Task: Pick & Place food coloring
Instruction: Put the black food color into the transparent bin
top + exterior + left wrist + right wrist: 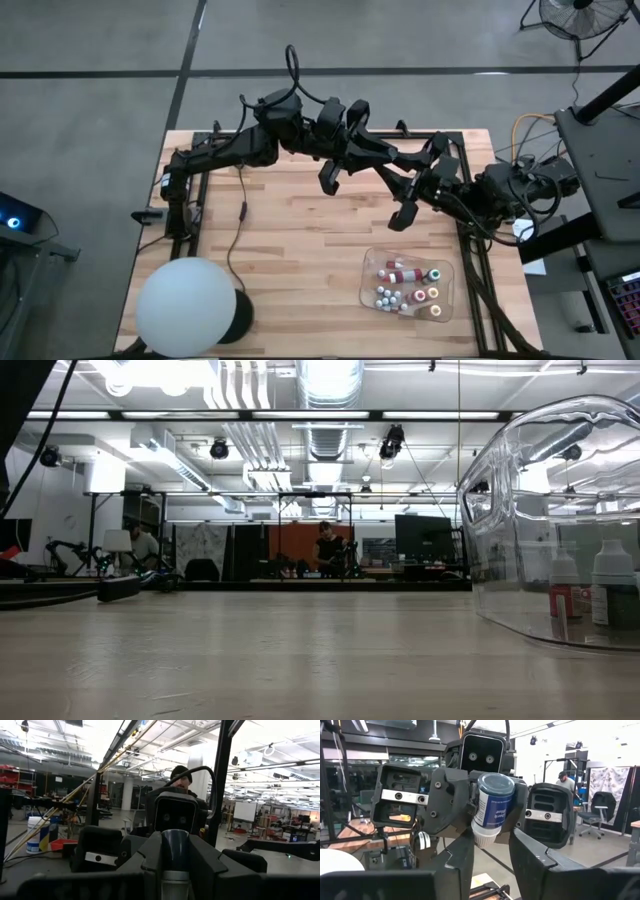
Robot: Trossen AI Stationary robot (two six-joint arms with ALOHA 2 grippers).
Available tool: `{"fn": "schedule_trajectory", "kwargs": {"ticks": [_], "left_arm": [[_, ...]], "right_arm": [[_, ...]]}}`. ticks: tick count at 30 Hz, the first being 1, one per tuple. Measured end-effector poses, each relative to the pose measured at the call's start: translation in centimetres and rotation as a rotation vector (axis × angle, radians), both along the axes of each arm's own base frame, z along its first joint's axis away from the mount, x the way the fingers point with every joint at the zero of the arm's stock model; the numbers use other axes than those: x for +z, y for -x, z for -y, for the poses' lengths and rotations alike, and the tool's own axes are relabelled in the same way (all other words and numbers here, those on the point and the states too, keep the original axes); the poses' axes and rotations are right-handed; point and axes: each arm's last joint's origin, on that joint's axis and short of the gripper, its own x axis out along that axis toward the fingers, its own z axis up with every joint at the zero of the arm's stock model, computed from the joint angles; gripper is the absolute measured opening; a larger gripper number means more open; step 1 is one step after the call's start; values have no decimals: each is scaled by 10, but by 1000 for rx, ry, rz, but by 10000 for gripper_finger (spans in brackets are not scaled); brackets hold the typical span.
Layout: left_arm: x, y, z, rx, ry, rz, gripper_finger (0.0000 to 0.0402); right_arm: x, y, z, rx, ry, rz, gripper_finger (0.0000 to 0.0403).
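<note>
Left gripper (487, 805) is clenched on a single food coloring bottle (495, 795), a small bottle with a dark blue label and a white cap, seen at the centre of the right wrist view with its cap pointing down. Facing it from the bottom of that frame, the right gripper (492, 840) has its two dark fingers (457, 865) standing apart on either side of the white cap; one lies close against the cap and the other just clear of it, so the bottle is not gripped from that side. In the left wrist view the same bottle shows as a bluish cylinder at the lower centre of the frame, between that arm's own fingers. From overhead, the two dark arms meet in the upper middle of the frame, above the far half of the wooden table (300, 240). The other food coloring bottles (405, 285) lie in a clear plastic tray (445, 262) at the lower right of the overhead frame, well apart from both grippers. The low view shows the tray's curved wall at the right edge, with a few bottles standing inside. A big white lamp (188, 305) sits at the lower left of the overhead frame. One person (565, 777) stands in the room beyond, at the upper right of the right wrist view.
</note>
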Motion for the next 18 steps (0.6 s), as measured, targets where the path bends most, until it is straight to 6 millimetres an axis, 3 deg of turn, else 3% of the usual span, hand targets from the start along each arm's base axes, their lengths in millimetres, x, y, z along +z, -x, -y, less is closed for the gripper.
{"fn": "schedule_trajectory", "kwargs": {"ticks": [12,18], "left_arm": [[-1,0,-1,-2,17,-14,45],[0,0,-4,14,54,-25,67]], "right_arm": [[-3,0,-3,24,-5,-13,48],[-4,0,-4,19,0,-27,39]]}}
